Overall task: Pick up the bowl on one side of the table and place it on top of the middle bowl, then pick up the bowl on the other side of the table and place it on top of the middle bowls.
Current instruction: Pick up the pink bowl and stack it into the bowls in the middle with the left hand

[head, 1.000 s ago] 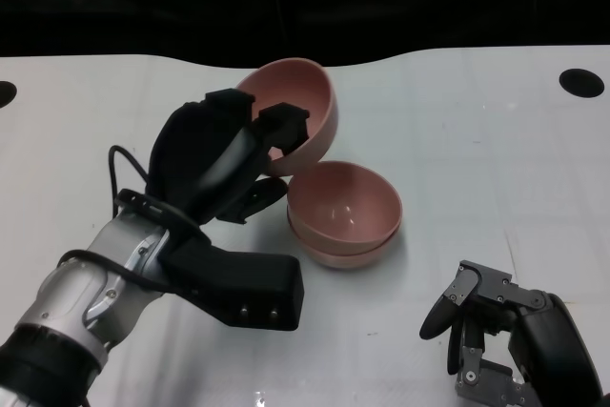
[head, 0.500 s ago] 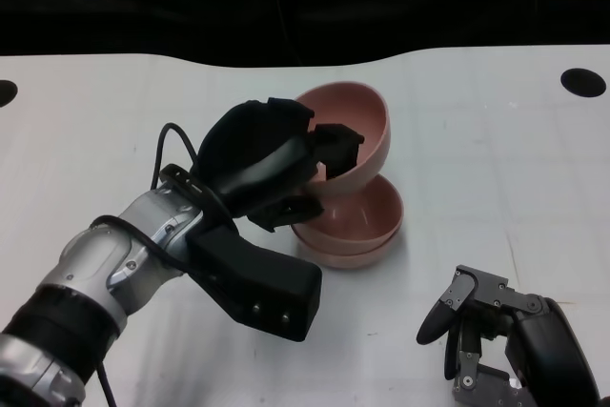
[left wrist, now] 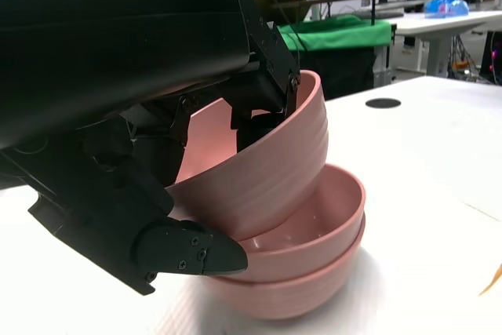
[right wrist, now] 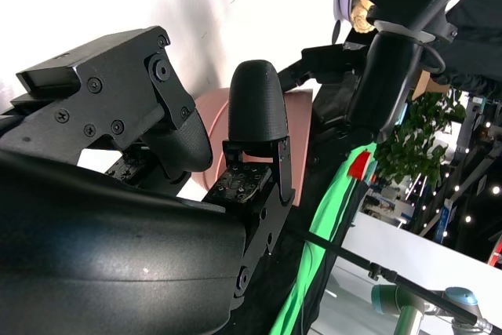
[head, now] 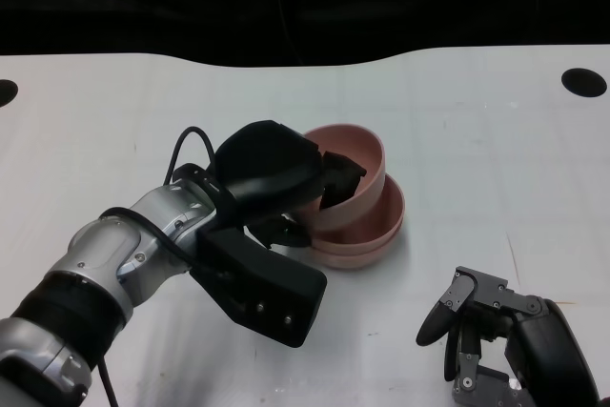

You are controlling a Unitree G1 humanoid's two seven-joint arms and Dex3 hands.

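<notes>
Pink and glossy, the ribbed plastic bowl [head: 357,164] pinched by its rim in the robot's black left hand [head: 272,173] sits tilted, its base already down inside the two nested pink bowls [head: 376,231] at the middle of the white table [head: 496,140]. One rim edge rides high in the left wrist view. Two bowls are stacked, so I judge this the final placement. Next the hand needs to level the bowl, let go and lift clear without dragging the stack. Its right hand [head: 500,335] rests near the table's front edge, fingers apart, holding nothing.
</notes>
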